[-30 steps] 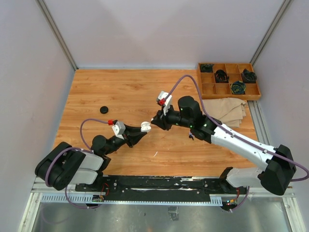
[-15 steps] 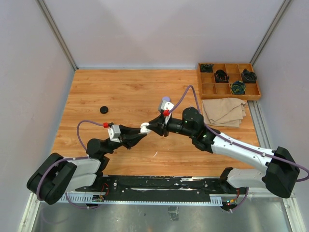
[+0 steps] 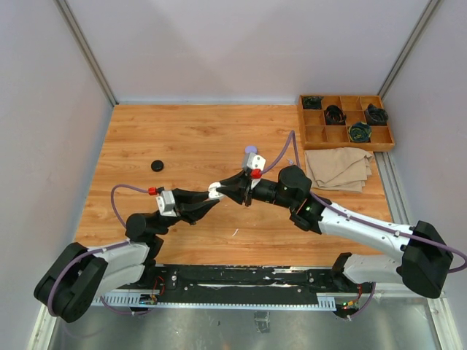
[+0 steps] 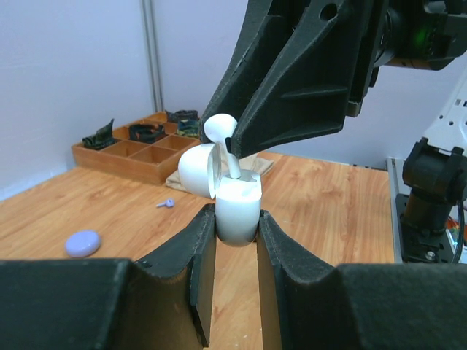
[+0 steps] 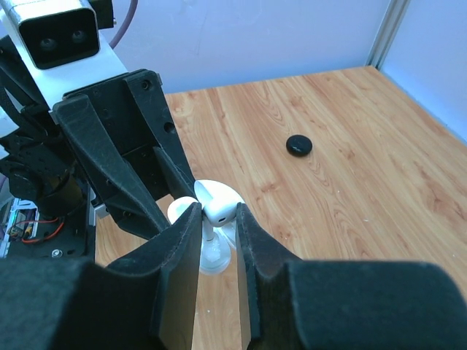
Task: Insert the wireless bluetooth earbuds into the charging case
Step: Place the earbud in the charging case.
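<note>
While the left hand [image 4: 235, 220] clamps the open case [image 4: 238, 198], the right hand [image 5: 217, 216] pinches a white earbud [image 5: 221, 203] — stem down.

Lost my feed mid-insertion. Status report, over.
Left gripper shut on white case, lid open. Right gripper shut on white earbud, stem at case opening. Nothing in the way.

I'm watching from the top camera, high above and behind the arm bases, looking down over the whole table [image 3: 182, 138]. The left wrist camera is sitting close, facing far right toward the wooden tray [image 4: 124, 162]. The right wrist camera is looking far left, past the black puck [image 5: 298, 144]. All three are sharing the white case [image 4: 237, 211] and white earbud [image 5: 219, 203] mid-table.
</note>
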Robot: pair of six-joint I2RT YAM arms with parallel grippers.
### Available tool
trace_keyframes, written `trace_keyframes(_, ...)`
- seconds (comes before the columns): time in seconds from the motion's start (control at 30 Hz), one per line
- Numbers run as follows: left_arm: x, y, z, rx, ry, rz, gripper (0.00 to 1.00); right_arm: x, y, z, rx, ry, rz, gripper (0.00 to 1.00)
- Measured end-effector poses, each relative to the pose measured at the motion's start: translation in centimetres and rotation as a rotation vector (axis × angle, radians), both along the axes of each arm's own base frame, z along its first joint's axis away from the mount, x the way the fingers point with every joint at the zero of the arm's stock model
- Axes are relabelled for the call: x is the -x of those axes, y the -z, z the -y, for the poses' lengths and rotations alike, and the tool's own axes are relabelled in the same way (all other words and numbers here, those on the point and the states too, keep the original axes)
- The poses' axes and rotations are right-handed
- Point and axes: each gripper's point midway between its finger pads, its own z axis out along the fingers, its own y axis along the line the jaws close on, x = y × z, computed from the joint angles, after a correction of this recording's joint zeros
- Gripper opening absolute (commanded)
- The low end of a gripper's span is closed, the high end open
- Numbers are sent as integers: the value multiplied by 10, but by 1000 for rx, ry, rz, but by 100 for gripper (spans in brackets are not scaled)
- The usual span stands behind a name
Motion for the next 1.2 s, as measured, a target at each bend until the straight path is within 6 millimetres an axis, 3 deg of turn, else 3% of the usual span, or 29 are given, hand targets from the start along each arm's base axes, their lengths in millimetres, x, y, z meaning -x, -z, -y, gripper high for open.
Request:
trace_keyframes(0.3,-2,-15,-7,47,-45,27,0,3,-13,-4,-49,-10,23,24)
trace_keyframes(0.6,-3,-25,-12,79,-70,49,0,8,-11,-8,-52,-22,16,24)
trace_keyframes(0.77,-4,-25,-12,81,-74,46,0,7,-10,-9,-55,-22,15,40)
trace_keyframes(0.97,-4,-24,-12,75,-76,50,0,10,-5,-10,-34,-25,11,52)
trace_keyframes(1.2,-5,-23,-12,59,-87,71,0,9,5,9,60,29,-5,63)
